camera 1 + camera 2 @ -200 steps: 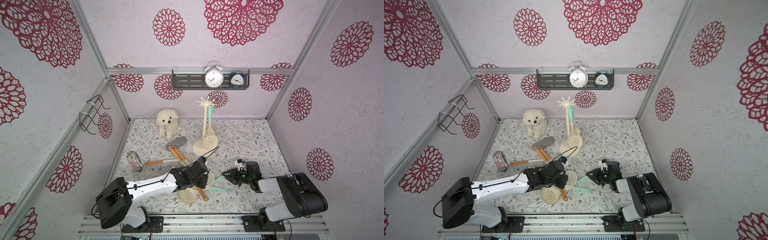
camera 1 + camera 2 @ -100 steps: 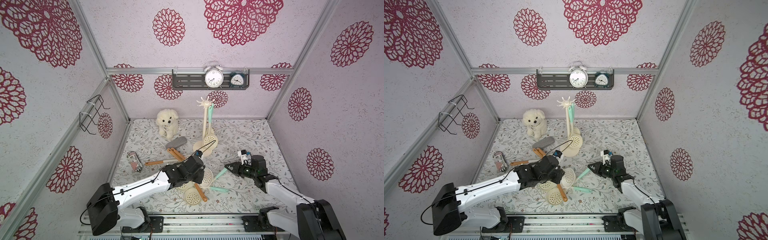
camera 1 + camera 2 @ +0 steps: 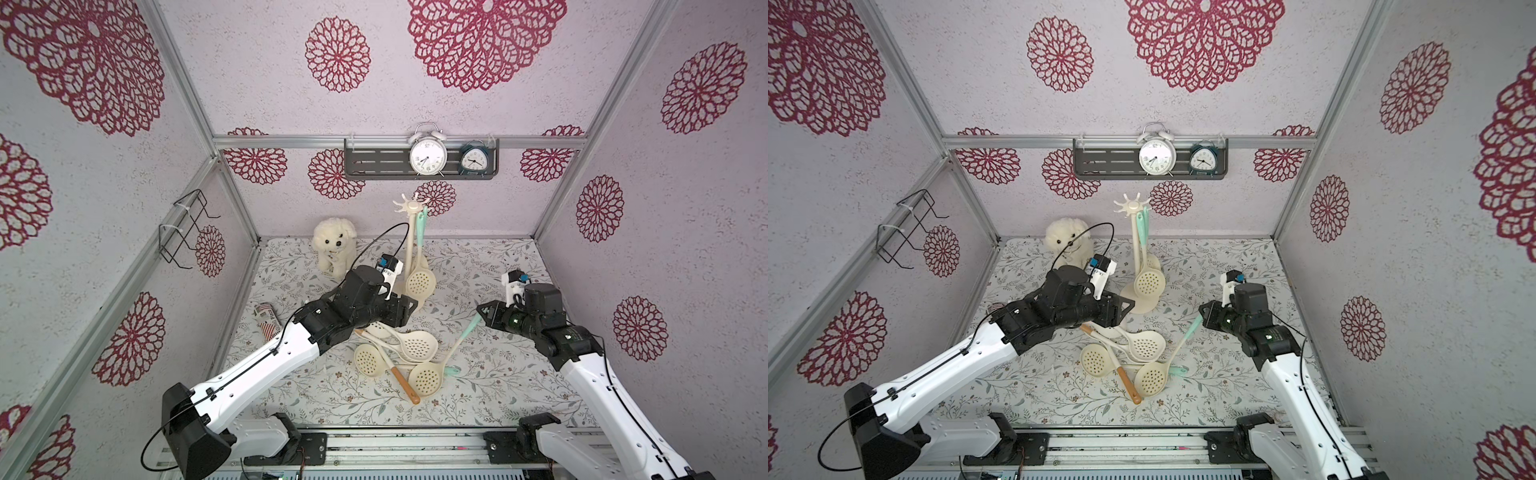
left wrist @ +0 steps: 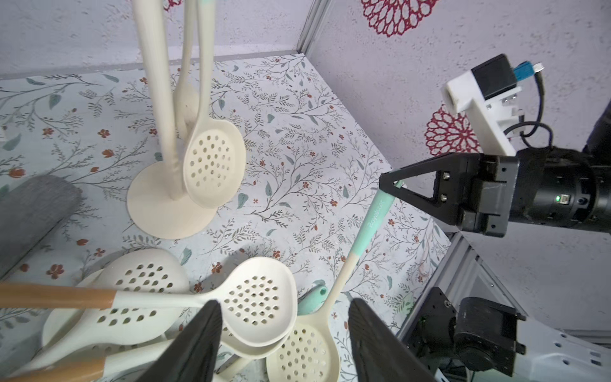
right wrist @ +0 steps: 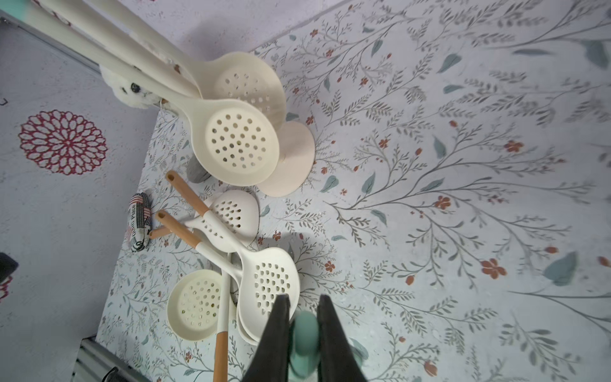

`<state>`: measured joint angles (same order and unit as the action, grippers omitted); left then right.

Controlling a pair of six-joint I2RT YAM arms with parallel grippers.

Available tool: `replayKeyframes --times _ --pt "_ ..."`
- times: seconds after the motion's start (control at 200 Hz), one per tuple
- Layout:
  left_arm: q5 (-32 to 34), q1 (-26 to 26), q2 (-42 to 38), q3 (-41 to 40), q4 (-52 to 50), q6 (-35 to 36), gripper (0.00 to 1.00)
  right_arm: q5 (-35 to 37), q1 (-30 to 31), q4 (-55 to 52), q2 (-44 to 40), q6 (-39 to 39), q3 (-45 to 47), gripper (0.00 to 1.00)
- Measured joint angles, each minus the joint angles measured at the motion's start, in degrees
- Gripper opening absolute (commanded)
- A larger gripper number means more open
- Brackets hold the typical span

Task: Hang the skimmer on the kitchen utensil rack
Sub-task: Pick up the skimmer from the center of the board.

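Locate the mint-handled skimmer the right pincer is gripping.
In a top view the mint-handled skimmer slants right of centre: handle end in the right pincer, bowl down at the edge of the skimmer pile, in front of the kitchen utensil rack.

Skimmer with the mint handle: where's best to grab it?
Grip the skimmer by its mint handle end, coming from the right arm's side: the bowl lies low by the pile while the handle slants up free. The right gripper pinches it there.
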<state>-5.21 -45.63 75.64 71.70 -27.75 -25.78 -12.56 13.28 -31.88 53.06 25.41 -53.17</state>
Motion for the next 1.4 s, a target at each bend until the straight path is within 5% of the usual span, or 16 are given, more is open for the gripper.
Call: replayKeyframes --times 0.18,0.335,0.635,1.001,1.141,1.401 --pt "-6.84 0.28 3.65 3.65 0.94 2.08 0.84 6.80 -0.02 -6.80 -0.50 -4.96 -10.67 0.00" --pt "-15.32 0.44 4.98 5.97 3.26 3.61 0.94 5.49 -0.13 -9.51 -1.03 -9.33 -18.56 0.00" --pt "-30.91 0.96 5.42 9.73 5.90 7.08 0.99 -16.50 -0.17 -7.48 1.22 -12.44 -30.38 0.00" --pt "-43.41 2.86 5.42 9.90 0.90 11.74 0.97 -35.95 -0.17 -0.22 5.88 -10.62 -31.36 0.00" --pt "-46.95 2.89 5.86 9.88 -0.22 12.59 0.79 -40.68 -0.17 5.53 5.40 -7.32 -29.29 0.00" --pt "-50.88 2.91 8.13 9.68 -0.83 13.22 0.22 -42.75 -0.17 9.53 5.01 -5.20 -27.80 0.00"
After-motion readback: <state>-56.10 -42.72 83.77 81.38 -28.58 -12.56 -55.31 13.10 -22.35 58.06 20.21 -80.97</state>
